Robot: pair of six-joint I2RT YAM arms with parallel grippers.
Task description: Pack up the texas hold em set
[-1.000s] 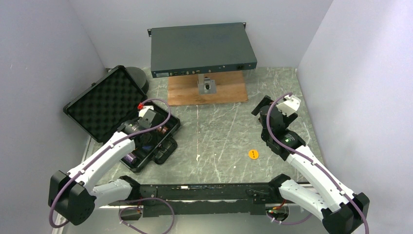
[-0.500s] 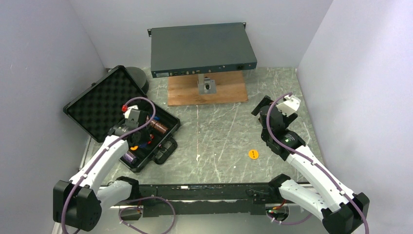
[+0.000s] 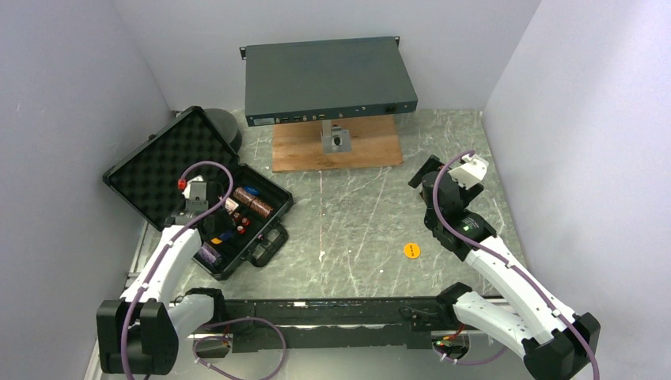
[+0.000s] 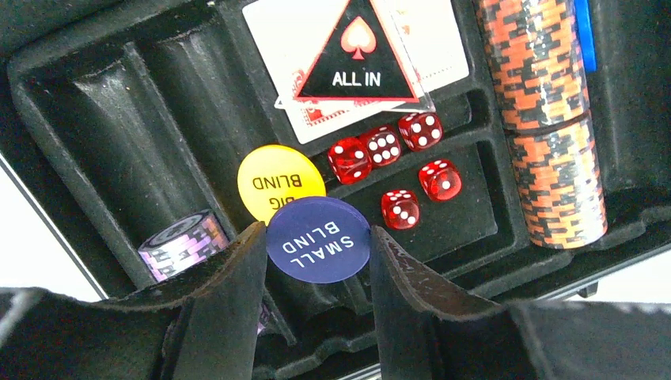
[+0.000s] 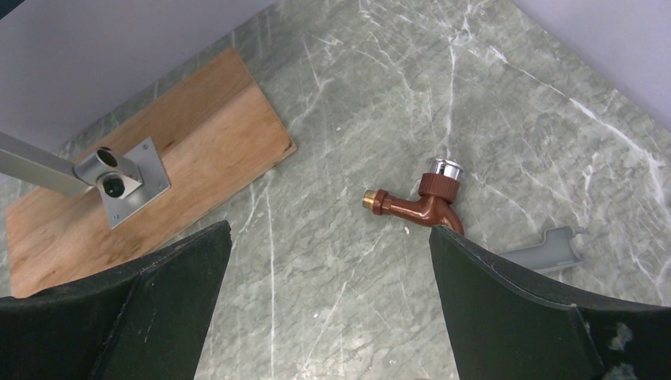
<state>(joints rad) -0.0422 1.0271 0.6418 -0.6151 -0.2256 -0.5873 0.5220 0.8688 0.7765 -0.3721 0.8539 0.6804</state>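
Over the case (image 3: 158,170), the left jaws clamp the blue disc (image 4: 318,239), best lowered flat beside the yellow disc (image 4: 273,178) before release; the right jaws gape empty.

The marble table (image 3: 356,214) bears an open briefcase (image 3: 158,170), orange disc (image 3: 412,250) and wooden board (image 3: 336,142).

A robotics lab test cell. 3 plain pale walls (image 3: 63,103) enclose a grey marble-pattern table (image 3: 356,206); 2 white robot arms (image 3: 498,269) are mounted on a black rail (image 3: 332,313) at 6 o'clock. At 12 o'clock a flat grey metal box (image 3: 328,79) is propped above a wooden board (image 3: 301,150). Mismatched props: a black foam-lined case (image 3: 162,170) at 9 o'clock, a brown tap (image 5: 423,206).
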